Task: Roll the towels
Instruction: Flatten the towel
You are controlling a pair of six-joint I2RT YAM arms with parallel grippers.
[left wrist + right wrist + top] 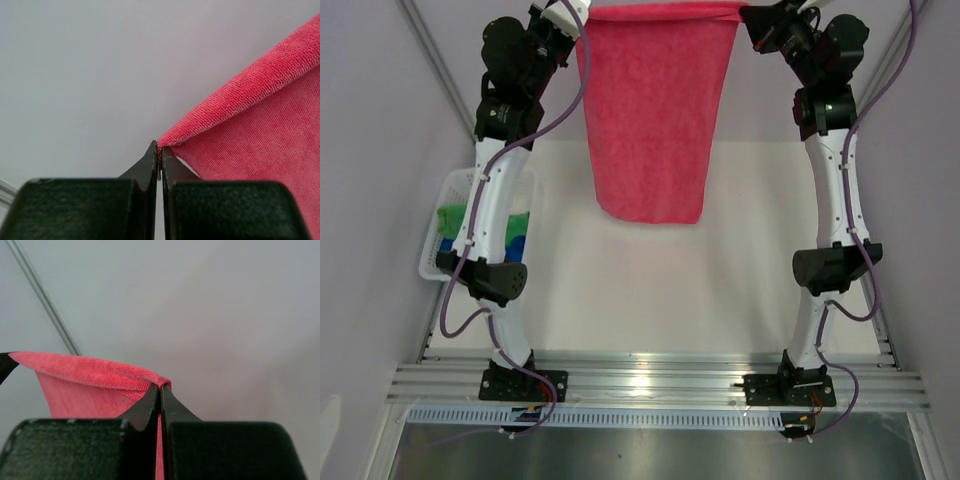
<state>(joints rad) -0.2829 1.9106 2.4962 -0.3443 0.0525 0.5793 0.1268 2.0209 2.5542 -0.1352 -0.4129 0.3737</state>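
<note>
White worktop [620, 300]; above its far edge pink towel [650, 120] hangs by both top corners, left hand [159, 150] and right hand [160, 387] each pinching one, presumably to spread it flat before rolling.

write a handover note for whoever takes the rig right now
Grippers: left gripper shut on one top corner of the pink towel; right gripper shut on the other top corner.
The pink towel hangs spread between them above the table.
The green towel and blue towel lie bunched in the basket on the left.
Done: pink towel picked up; nothing rolled yet.
Left: lay it flat and roll it, then do the green and blue.
</note>
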